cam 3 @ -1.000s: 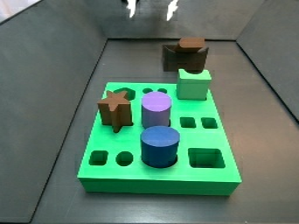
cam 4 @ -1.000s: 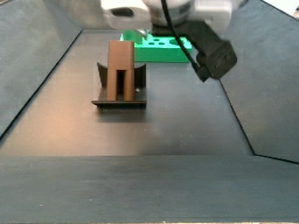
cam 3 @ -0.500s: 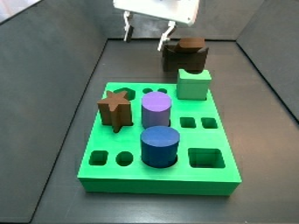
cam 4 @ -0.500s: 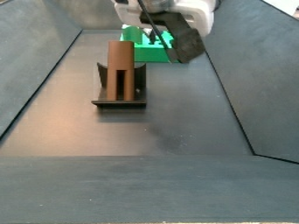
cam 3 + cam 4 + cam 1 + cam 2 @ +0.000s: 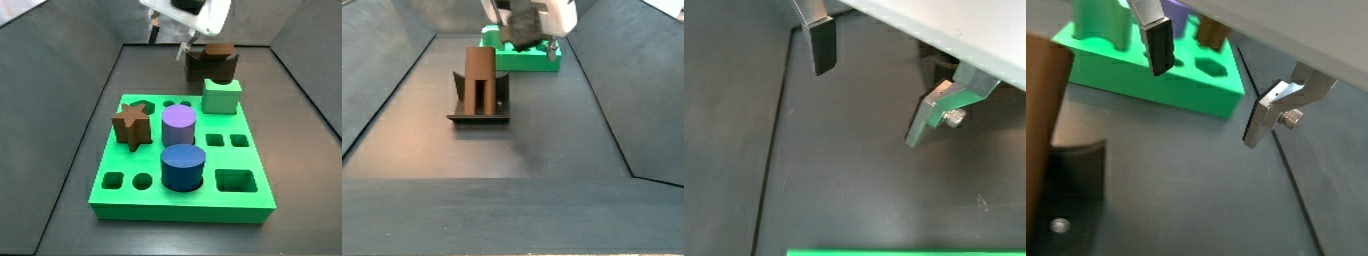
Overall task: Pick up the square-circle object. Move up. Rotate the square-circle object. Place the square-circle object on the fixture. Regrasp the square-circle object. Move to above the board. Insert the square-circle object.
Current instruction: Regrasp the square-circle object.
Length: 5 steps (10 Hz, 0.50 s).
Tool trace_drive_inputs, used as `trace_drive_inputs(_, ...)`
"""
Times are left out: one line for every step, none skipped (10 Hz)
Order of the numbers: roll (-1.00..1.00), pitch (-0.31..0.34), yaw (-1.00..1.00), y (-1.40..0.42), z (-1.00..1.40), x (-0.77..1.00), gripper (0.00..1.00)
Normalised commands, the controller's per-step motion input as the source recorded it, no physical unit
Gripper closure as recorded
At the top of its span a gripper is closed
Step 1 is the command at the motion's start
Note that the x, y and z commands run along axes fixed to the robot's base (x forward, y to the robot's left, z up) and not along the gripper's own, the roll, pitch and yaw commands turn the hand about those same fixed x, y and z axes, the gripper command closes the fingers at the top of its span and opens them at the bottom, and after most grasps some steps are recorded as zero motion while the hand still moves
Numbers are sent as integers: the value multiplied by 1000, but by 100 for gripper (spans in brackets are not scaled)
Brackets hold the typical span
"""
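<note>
Above the far part of the dark floor, the gripper [image 5: 871, 95] hangs with its two silver fingers [image 5: 822, 45] spread wide, and nothing lies between them; only bare floor shows in the gap in a wrist view. In a wrist view [image 5: 1207, 90] the same gap frames the edge of the board [image 5: 1153, 85], with neither pad touching anything. In a side view the gripper [image 5: 185, 42] sits just above and to the left of the fixture [image 5: 201, 68], apart from it.

The square-circle object [image 5: 480, 78] stands upright on the fixture [image 5: 480, 110], its reddish-brown body rising above the raised ends. In a side view its top [image 5: 217, 48] shows at the far end of the floor, just behind the pale green block [image 5: 222, 96].

The board [image 5: 181, 160] lies nearer, carrying a brown star-shaped peg [image 5: 131, 125], a purple cylinder [image 5: 179, 126] and a blue cylinder [image 5: 183, 166].
</note>
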Motion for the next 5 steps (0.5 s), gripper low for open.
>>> trace_drive_inputs(710, -318, -1000, -16, 6, -55, 0)
trace_drive_inputs(697, -334, -1000, -13, 4, -56, 0)
trace_drive_inputs(680, -346, -1000, -11, -1, -47, 0)
trace_drive_inputs(666, -346, -1000, -7, -1, -40, 0)
trace_drive_inputs(648, -341, -1000, -11, -6, -36, 0)
